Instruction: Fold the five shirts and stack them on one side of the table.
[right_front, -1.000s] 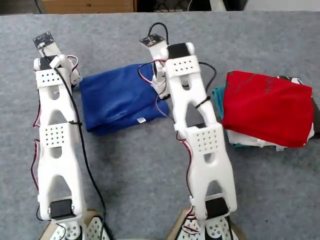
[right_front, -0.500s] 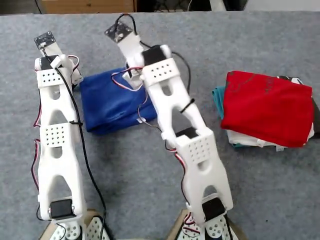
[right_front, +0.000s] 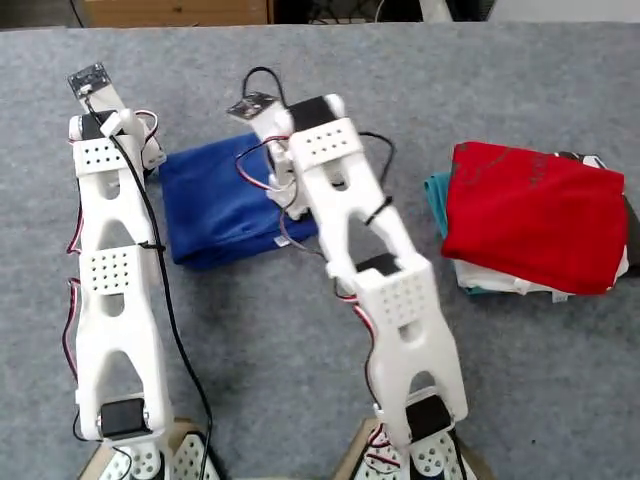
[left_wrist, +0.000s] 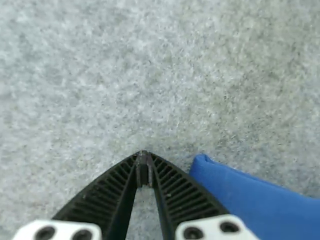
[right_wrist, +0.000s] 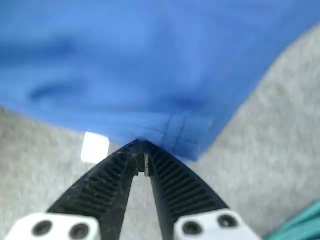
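Stack (right_front: 520, 270) of folded shirts: red shirt (right_front: 535, 215) on top, white and teal layers under it. It sits well apart from both sets of fingers, out past the R arm (right_front: 380, 260). Blue shirt (right_front: 230, 205) lies folded on the grey table (right_front: 270, 350), btwn the two arms.

L gripper (left_wrist: 144, 170): fingers together, tips touching, nothing btwn them. Tips point down at bare table, w/ a corner of the blue shirt just beside one finger. L arm (right_front: 110, 270) is stretched straight fwd, wrist bent down at that corner.

R gripper (right_wrist: 141, 152): fingers together, tips right at the blue shirt's hem, white tag (right_wrist: 95, 147) just beside them. Can't tell if any cloth is nipped. R arm leans in toward the L arm, wrist over the blue shirt's edge.
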